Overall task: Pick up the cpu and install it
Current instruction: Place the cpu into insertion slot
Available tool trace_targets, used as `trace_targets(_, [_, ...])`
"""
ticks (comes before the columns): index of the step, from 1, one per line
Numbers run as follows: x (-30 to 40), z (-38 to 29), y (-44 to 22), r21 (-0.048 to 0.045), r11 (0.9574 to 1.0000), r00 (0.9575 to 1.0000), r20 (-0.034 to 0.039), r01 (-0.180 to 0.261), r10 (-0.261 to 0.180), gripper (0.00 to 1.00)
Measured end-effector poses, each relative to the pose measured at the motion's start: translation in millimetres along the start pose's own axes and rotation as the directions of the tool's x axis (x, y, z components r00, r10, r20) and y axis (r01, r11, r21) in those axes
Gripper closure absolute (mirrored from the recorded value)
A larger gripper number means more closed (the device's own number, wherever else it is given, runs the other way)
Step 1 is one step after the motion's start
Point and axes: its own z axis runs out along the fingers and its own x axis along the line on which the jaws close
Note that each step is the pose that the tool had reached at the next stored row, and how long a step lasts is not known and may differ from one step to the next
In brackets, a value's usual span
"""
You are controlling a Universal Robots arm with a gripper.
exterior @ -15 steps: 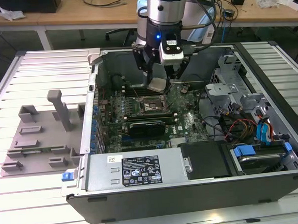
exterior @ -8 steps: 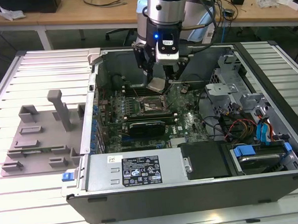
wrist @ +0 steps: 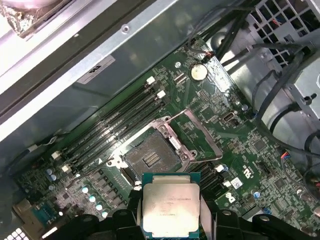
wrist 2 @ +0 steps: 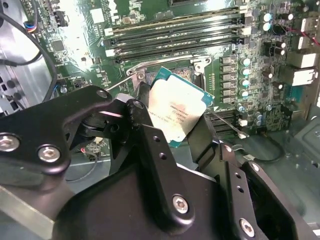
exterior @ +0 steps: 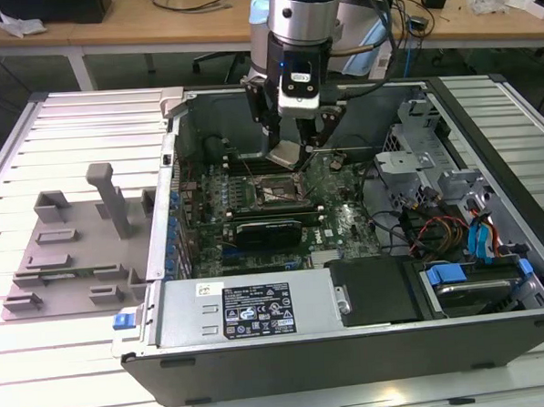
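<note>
Gripper [exterior: 292, 151] clamped on the cpu [wrist: 170, 207] over the open socket [wrist: 150, 156] at mid-motherboard [wrist: 250, 172]; tilted or misaligned seating could bend pins.

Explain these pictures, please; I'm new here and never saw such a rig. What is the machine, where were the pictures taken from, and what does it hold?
The machine is one robot arm with a two-fingered gripper at its end. The exterior view comes from a camera off the arm, overlooking the scene; both wrist views come from cameras riding on the arm, looking past the gripper. On the slatted metal table lies an open computer case, its motherboard exposed; at the exterior view's left sits a grey plastic tray. The gripper is shut on the cpu, a small silvery square chip, held above the empty socket, not yet installed.
</note>
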Motion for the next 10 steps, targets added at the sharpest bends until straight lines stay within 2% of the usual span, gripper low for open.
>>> trace_targets(5, [0.0, 0.1, 0.0, 0.0004, 0.9988, 0.9988, -0.0024, -0.05, 0.05, 0.45])
trace_targets(10, [0.0, 0.2, 0.0, 0.0009, 0.9947, 0.9946, -0.0051, -0.103, 0.103, 0.45])
